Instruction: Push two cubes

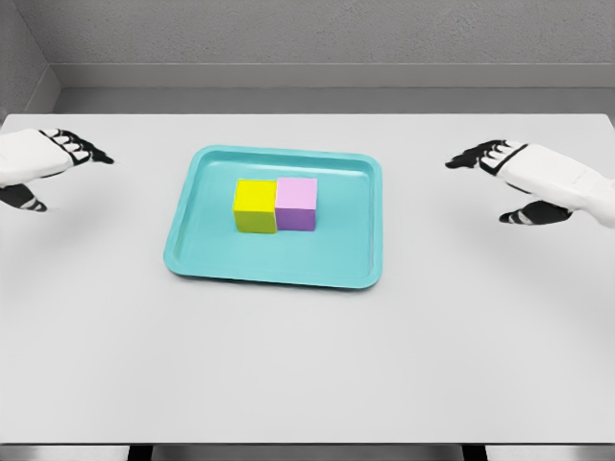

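Note:
A yellow cube and a purple cube stand side by side, touching, in the middle of a teal tray on the white table. My left hand hovers at the far left of the table, well away from the tray, fingers spread and holding nothing. Far to the right my right hand hangs above the table, also spread and empty, its fingertips pointing toward the tray.
The white table stretches wide in front of the tray. A grey wall runs behind the table's far edge.

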Controlling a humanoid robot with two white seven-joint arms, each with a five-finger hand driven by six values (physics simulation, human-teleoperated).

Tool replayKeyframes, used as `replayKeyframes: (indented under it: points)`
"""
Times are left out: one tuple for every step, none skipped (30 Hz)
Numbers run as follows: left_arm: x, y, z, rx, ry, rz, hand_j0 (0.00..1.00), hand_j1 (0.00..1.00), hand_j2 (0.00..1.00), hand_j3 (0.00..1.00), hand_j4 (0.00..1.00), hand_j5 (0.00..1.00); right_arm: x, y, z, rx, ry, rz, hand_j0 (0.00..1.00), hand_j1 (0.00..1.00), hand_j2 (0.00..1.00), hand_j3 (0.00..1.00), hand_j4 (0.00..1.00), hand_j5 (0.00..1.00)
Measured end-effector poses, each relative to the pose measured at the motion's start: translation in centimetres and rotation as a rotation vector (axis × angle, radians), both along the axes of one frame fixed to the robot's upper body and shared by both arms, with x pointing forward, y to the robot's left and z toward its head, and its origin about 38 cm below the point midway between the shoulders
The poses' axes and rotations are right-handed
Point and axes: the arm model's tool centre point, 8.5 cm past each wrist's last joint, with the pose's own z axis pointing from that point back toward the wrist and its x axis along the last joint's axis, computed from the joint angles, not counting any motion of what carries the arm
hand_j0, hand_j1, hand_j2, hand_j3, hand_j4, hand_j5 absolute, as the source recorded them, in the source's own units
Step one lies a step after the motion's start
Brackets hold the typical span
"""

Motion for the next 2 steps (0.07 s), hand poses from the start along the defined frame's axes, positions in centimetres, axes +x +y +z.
replayKeyframes:
  points:
    - [-0.03, 0.13, -0.02, 0.0, 0.001, 0.003, 1.0, 1.0, 1.0, 1.0, 1.0, 1.0, -0.24, -0.2, 0.07, 0.019, 0.004, -0.001, 1.0, 1.0, 1.0, 1.0, 1.0, 1.0]
    - [-0.01, 0.21, 0.09, 0.001, -0.001, 0.005, 1.0, 1.0, 1.0, 1.0, 1.0, 1.0, -0.29, -0.26, 0.31, 0.034, 0.001, 0.0, 1.0, 1.0, 1.0, 1.0, 1.0, 1.0]
